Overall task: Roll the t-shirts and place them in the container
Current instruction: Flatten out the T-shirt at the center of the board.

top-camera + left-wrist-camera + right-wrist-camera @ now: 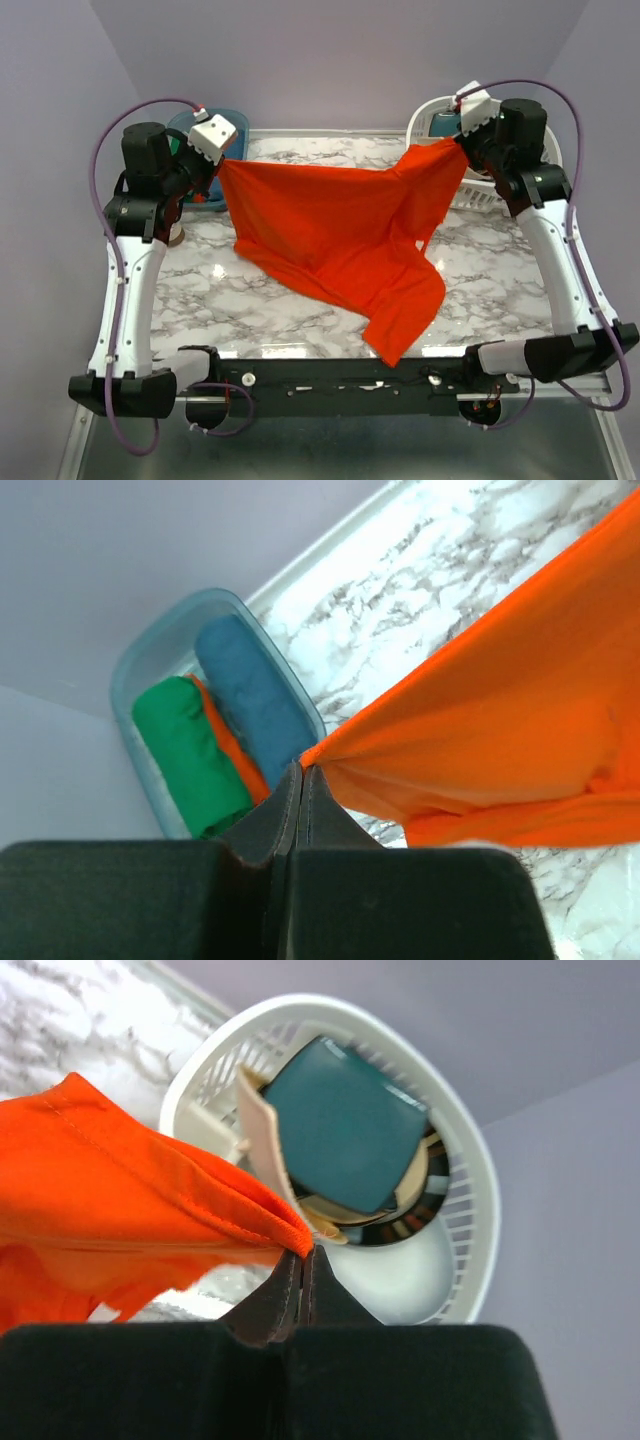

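A bright orange-red t-shirt (340, 235) hangs stretched between my two grippers above the marble table (200, 290), its lower part draping to the front right. My left gripper (217, 160) is shut on one corner of it at the back left, seen in the left wrist view (303, 767). My right gripper (460, 140) is shut on the other corner at the back right, seen in the right wrist view (303, 1252). A rolled green shirt (190, 755), a rolled blue one (250, 695) and an orange one between them (228, 742) lie in a bin.
A clear blue-green bin (135, 670) stands at the back left corner. A white slatted basket (470, 1190) with teal (350, 1125) and beige dishes stands at the back right. The table's near edge holds the arm bases.
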You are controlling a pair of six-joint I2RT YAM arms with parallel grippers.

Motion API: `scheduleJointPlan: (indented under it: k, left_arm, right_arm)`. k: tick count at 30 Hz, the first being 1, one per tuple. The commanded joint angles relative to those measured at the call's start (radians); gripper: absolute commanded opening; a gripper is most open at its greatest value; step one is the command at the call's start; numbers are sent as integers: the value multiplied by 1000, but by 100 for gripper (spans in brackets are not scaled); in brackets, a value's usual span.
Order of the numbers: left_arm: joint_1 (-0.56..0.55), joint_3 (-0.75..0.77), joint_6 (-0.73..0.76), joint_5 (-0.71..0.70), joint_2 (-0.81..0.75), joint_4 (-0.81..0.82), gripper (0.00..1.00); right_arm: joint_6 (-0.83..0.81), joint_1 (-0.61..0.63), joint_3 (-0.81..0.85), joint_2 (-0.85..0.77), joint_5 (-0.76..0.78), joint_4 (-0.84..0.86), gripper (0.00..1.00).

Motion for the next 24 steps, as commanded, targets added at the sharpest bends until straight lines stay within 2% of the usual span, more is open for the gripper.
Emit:
scheduleJointPlan:
  k: [1,6,10,16,21,24]
  left_arm:
    - [6,33,-4,-75,-115,1,0]
    - [6,82,-27,-138,-206,3,0]
    - [6,107,-40,-194,-297,-11,0]
    - [6,194,-43,-181,-398,-43,0]
    - [6,357,-110,-104,-415,-152,0]
    - [8,466,-151,-55,-415,-204,0]
  right_arm:
    - [13,-4,44,-117,105,70,1]
    - [-80,-6,32,-255,104,108,1]
    - [-83,-4,45,-339,99,125,1]
    - [-117,-6,102,-451,50,115,1]
    - [-108,-6,140,-554,-146,72,1]
    - [-109,-4,197,-598,-231,-13,1]
